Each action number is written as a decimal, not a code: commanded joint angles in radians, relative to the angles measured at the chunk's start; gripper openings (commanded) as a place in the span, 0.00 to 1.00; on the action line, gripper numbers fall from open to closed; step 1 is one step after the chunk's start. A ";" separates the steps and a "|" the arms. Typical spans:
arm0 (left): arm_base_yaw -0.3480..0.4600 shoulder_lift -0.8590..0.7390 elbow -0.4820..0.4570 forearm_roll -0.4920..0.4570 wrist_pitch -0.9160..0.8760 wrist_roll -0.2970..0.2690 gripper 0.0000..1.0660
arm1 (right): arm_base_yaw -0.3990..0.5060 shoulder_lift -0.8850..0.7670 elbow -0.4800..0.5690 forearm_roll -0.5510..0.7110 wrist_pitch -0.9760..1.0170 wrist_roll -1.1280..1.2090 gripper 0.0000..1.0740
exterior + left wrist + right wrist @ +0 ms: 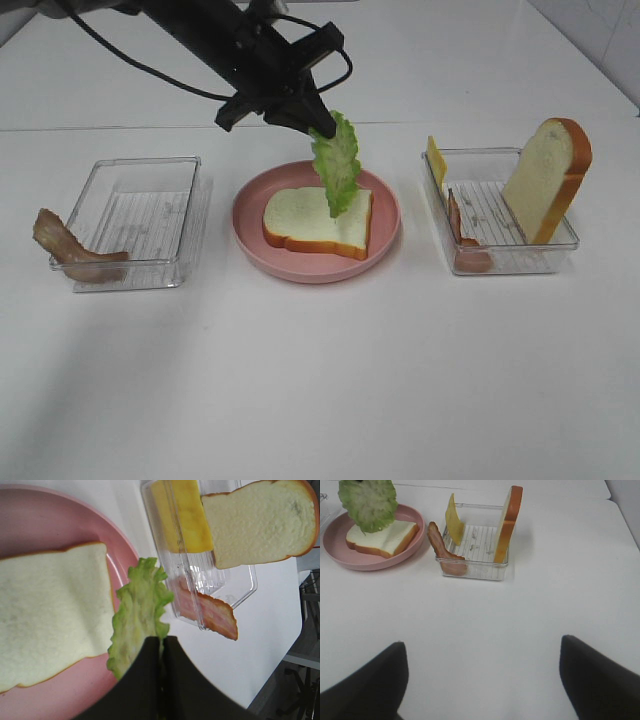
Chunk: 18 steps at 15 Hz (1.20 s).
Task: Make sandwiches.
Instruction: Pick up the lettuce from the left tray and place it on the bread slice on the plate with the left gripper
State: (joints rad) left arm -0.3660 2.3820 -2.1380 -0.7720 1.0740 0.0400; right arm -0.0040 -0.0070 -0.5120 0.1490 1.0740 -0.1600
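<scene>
Upper centre of the high view: black left gripper (pixel 318 128) pinched tight on a ruffled green toy lettuce leaf (pixel 338 165), hung down over the white, orange-crusted bread slice (pixel 300 218) flat on the round pink plate (pixel 248 215) (of the sandwich, only this slice so far). Bottom of the right wrist view: black right gripper (pixel 482 680), jaws wide apart, empty, standing off, probably for room. Right, in a clear plastic tray (pixel 505 264), propped upright for easy pinching: second bread slice (pixel 545 180).

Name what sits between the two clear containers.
The pink plate carrying one bread slice, with lettuce dangling over it from the left hand; the exterior high view shows it.
</scene>
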 commanded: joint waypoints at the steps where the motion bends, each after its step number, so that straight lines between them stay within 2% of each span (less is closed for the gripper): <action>1: -0.028 0.038 0.000 -0.053 -0.042 0.037 0.00 | -0.007 -0.013 0.005 -0.005 -0.009 -0.002 0.73; 3: -0.029 0.067 0.000 -0.041 -0.061 0.037 0.00 | -0.007 -0.013 0.005 -0.005 -0.009 -0.002 0.73; 5: -0.026 0.080 0.000 0.069 -0.061 0.018 0.00 | -0.007 -0.013 0.005 -0.005 -0.009 -0.002 0.73; 8: -0.026 0.080 0.000 0.195 -0.062 -0.066 0.00 | -0.007 -0.013 0.005 -0.005 -0.009 -0.002 0.73; 9: -0.026 0.080 0.000 0.216 -0.068 -0.069 0.03 | -0.007 -0.013 0.005 -0.005 -0.009 -0.002 0.73; 10: -0.026 0.080 0.000 0.223 -0.077 -0.065 0.12 | -0.007 -0.013 0.005 -0.005 -0.009 -0.002 0.73; 11: -0.026 0.080 0.000 0.224 -0.091 -0.064 0.27 | -0.007 -0.013 0.005 -0.005 -0.009 -0.002 0.73; 12: -0.026 0.080 0.000 0.224 -0.095 -0.063 0.35 | -0.007 -0.013 0.005 -0.005 -0.009 -0.002 0.73; 14: -0.026 0.077 -0.001 0.238 -0.106 -0.061 0.72 | -0.007 -0.013 0.005 -0.005 -0.009 -0.002 0.73; 15: -0.026 0.074 -0.002 0.265 -0.105 -0.061 0.80 | -0.007 -0.013 0.005 -0.005 -0.009 -0.002 0.73; 18: -0.026 0.031 -0.007 0.406 -0.045 -0.060 0.81 | -0.007 -0.013 0.005 -0.005 -0.009 -0.002 0.73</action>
State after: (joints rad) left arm -0.3930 2.4370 -2.1390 -0.4040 1.0090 -0.0180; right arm -0.0040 -0.0070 -0.5120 0.1490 1.0740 -0.1600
